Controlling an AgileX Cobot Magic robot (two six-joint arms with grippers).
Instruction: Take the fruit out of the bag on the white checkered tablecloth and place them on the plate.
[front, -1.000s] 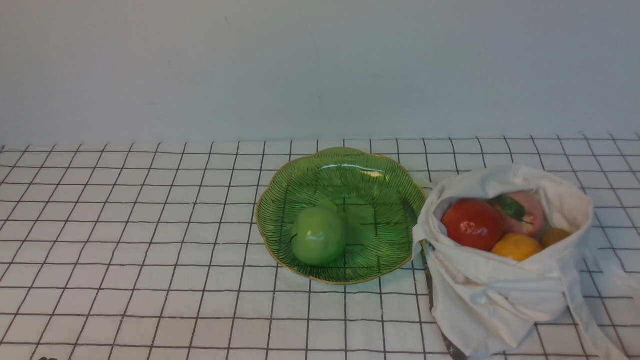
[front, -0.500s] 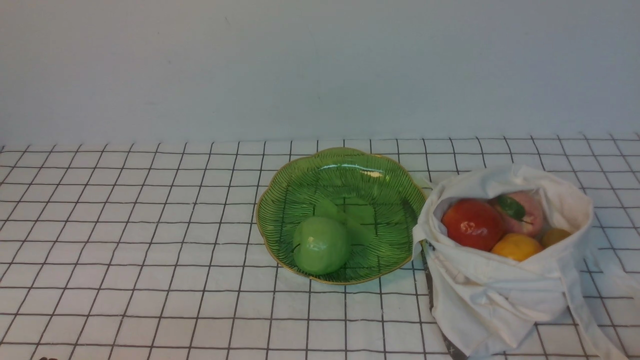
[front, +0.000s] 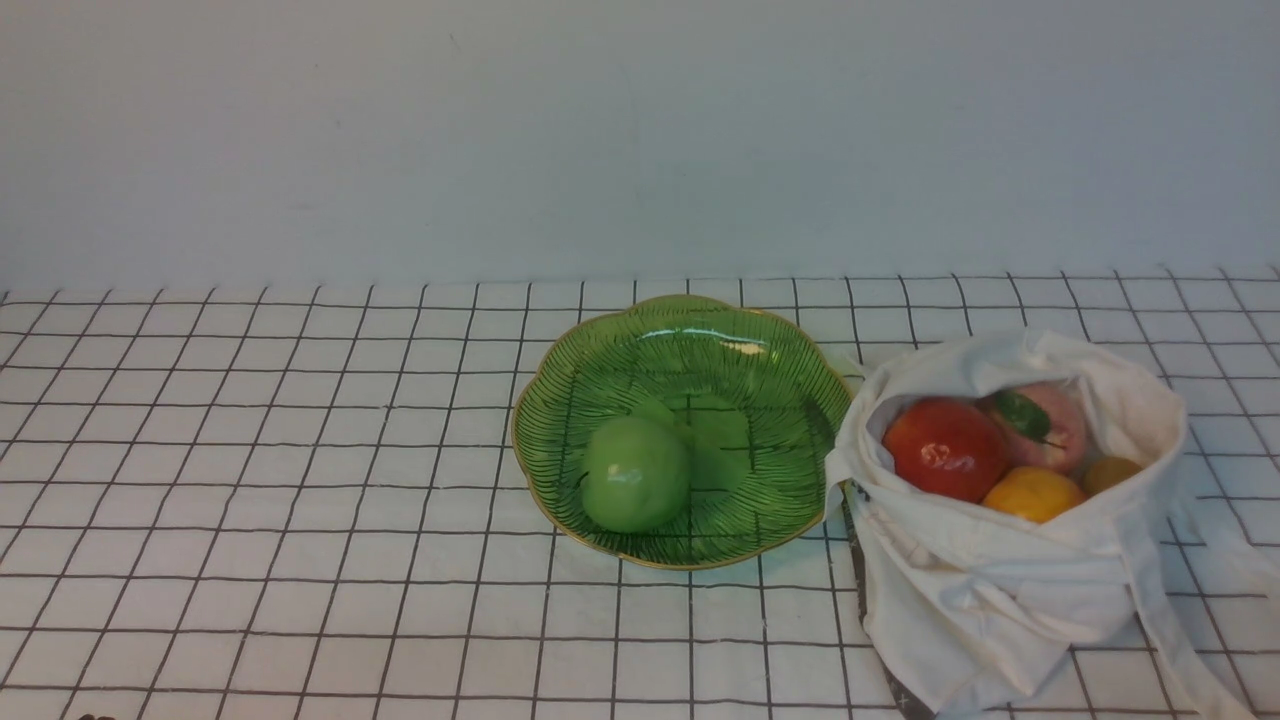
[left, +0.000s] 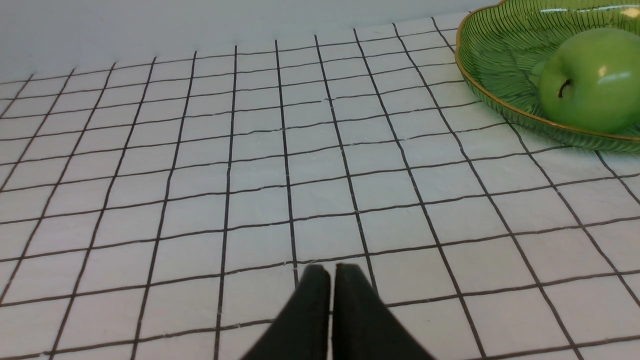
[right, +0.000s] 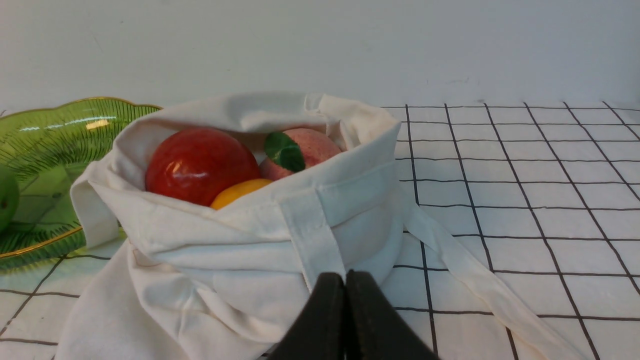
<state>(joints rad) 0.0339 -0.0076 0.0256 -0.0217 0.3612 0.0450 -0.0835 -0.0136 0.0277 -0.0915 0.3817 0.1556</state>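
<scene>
The plate sits on the white checkered tablecloth near the middle of the surface. It holds one item, the green apple, which lies in the near-left part of the dish, close to the gold rim; the left wrist view shows its stem pointing sideways. The remainder of the dish floor is bare.

The bag stands just to the right of the plate, its cloth touching or overlapping the plate's right rim. Its mouth is rolled down and open upward. Inside it: the red apple on the side nearest the plate, the peach with its green leaf behind it, an orange citrus at the near edge of the mouth, and a small brown fruit, like a kiwi, partly hidden to the right. A strap trails from the bag across the cloth on the right.

The left half of the cloth is open, from the plate out to the left edge. The cloth ends at a plain wall behind the plate.

Neither arm appears in the front view. The left fingers are pressed together with only a hairline gap, gripping nothing, low over bare cloth, well apart from the plate. The right fingers are likewise closed on nothing, just in front of the bag's near wall.
</scene>
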